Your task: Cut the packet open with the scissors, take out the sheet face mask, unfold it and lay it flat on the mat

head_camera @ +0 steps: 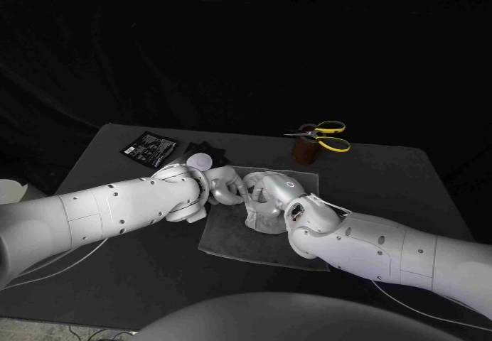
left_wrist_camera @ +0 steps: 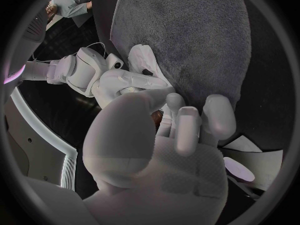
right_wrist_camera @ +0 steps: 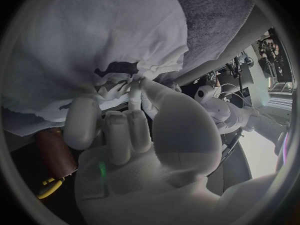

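Note:
The white sheet mask (right_wrist_camera: 94,40) hangs bunched from my right hand (right_wrist_camera: 125,130), which pinches it at the fingertips over the grey mat (head_camera: 231,241). In the head view the mask (head_camera: 264,222) drapes below my right hand (head_camera: 271,193) onto the mat. My left hand (head_camera: 220,188) is right beside it, fingers curled toward the right hand. In the left wrist view my left hand (left_wrist_camera: 169,135) hovers over the mat (left_wrist_camera: 181,40); whether it pinches the mask is hidden. The black packet (head_camera: 151,148) lies at the far left. The yellow-handled scissors (head_camera: 326,135) lie across the top of a brown holder (head_camera: 306,151) behind the mat.
A black scrap (head_camera: 208,150) and a pale lilac disc (head_camera: 200,160) lie just behind my left hand, between the packet and the mat. Both forearms cross the near half of the table.

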